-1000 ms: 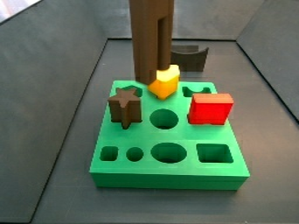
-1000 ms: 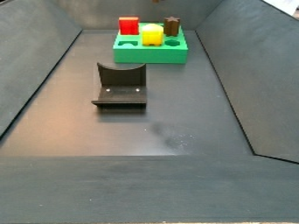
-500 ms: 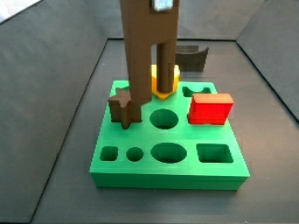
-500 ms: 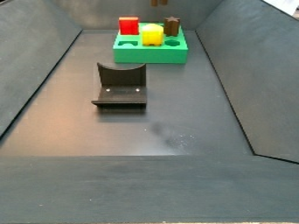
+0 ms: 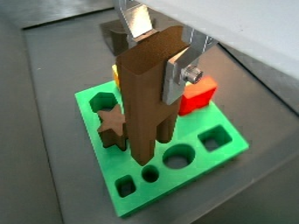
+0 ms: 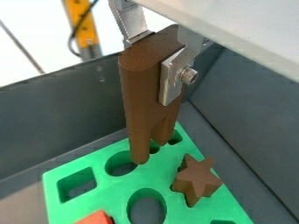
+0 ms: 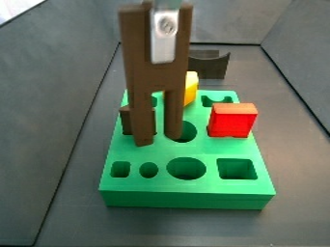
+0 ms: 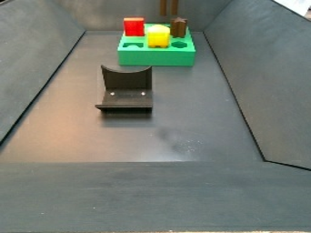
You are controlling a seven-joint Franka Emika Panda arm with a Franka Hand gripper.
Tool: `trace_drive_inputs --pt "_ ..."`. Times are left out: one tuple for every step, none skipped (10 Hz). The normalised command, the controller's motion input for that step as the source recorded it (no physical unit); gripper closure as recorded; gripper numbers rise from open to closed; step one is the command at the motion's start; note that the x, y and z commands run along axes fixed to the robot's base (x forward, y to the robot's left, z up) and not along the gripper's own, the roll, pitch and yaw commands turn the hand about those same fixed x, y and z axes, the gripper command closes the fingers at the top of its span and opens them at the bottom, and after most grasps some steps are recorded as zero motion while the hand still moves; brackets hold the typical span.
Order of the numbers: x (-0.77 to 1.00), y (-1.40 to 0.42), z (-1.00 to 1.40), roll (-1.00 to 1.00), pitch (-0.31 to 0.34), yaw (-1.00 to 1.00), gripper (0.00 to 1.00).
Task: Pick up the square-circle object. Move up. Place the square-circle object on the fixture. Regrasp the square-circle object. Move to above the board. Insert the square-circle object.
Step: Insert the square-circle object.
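The square-circle object [image 5: 149, 101] is a long brown bar that hangs upright, and my gripper [image 5: 158, 48] is shut on its upper end. Both wrist views show one silver finger [image 6: 176, 72] pressed flat on its side. Its lower end [image 6: 140, 156] hangs over the green board [image 6: 103, 191], close by a round hole [image 6: 121, 163]; I cannot tell whether it touches. In a side view the bar [image 7: 156, 87] stands over the board's [image 7: 206, 190] middle rows, with the gripper [image 7: 164, 34] at its top. The dark fixture [image 8: 124, 88] stands on the floor, apart from the board [image 8: 145, 56].
On the board sit a brown star block [image 6: 197, 178], a red cube [image 7: 233, 121] and a yellow block [image 7: 191, 89]. The bar partly hides the star [image 7: 129, 121] in a side view. Dark sloping walls [image 8: 43, 82] close in the floor.
The gripper with the bar has moved from the back of the board toward its middle and come lower. The blocks and the fixture have stayed where they were.
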Motion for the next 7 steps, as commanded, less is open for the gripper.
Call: trace_drive_inputs --pt "-0.11 -0.12 -0.29 0.13 0.256 -0.73 1.0" --pt "-0.15 -0.4 -0.25 0.15 0.22 -0.62 1.0" --pt "-0.23 -0.38 -0.23 0.09 0.0 -0.19 1.0" --pt "-0.24 -0.39 -0.26 0.16 0.0 -0.08 1.0" --pt "-0.09 -0.23 -0.37 0.18 0.0 -0.02 1.0" --pt "0.0 -0.06 -0.34 0.18 -0.011 -0.01 1.0" --pt "0.09 0.0 -0.25 0.1 -0.017 -0.05 1.0"
